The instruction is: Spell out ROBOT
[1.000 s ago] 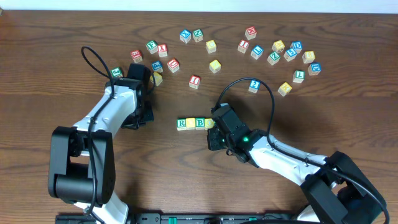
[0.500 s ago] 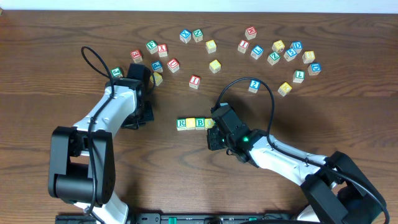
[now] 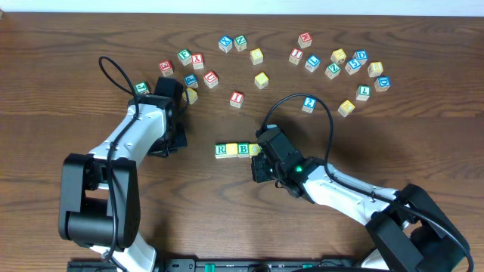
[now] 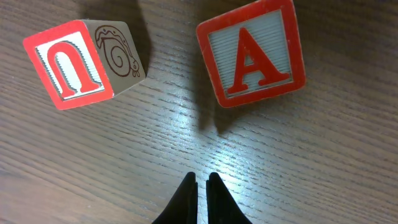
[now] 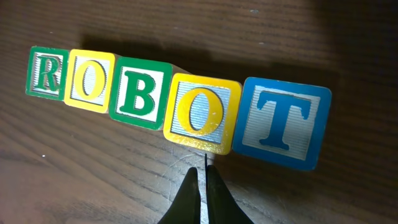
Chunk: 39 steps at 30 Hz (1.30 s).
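In the right wrist view five cubes lie in a touching row reading ROBOT: green R (image 5: 45,73), yellow O (image 5: 91,81), green B (image 5: 142,93), yellow O (image 5: 202,113), blue T (image 5: 283,123). My right gripper (image 5: 203,171) is shut and empty, just in front of the second O, not touching it. Overhead, R (image 3: 221,150), O (image 3: 232,149) and B (image 3: 243,149) show; the right gripper (image 3: 263,153) covers the T. My left gripper (image 4: 201,177) is shut and empty on bare wood, below red cubes U (image 4: 74,65) and A (image 4: 252,53).
Several loose letter cubes are scattered across the far side of the table, from the left cluster (image 3: 190,68) to the right cluster (image 3: 355,64). A red I cube (image 3: 237,97) and a blue cube (image 3: 308,104) lie nearest the row.
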Available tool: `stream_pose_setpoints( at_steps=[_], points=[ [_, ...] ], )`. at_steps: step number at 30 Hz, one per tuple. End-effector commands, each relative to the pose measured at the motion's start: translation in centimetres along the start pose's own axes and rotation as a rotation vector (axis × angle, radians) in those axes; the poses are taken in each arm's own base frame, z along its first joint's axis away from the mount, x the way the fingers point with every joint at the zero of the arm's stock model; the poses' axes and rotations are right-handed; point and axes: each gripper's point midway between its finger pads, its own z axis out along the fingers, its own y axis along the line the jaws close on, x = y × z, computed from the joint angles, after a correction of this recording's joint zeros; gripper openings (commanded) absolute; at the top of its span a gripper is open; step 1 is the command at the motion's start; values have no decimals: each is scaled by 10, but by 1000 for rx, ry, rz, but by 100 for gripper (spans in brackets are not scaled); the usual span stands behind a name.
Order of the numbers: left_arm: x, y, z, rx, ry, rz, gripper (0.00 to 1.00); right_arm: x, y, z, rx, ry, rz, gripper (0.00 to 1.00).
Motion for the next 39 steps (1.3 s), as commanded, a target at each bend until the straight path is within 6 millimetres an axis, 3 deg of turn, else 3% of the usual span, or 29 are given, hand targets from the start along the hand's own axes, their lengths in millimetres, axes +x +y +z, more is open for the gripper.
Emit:
stream_pose_setpoints(
  at_steps=[1, 39],
  points=[
    [-10, 1, -11, 2, -42, 3, 8, -2, -2, 1, 7, -4, -13, 1],
    [-10, 1, -11, 2, -42, 3, 8, -8, -5, 2, 28, -34, -25, 1]
  ],
)
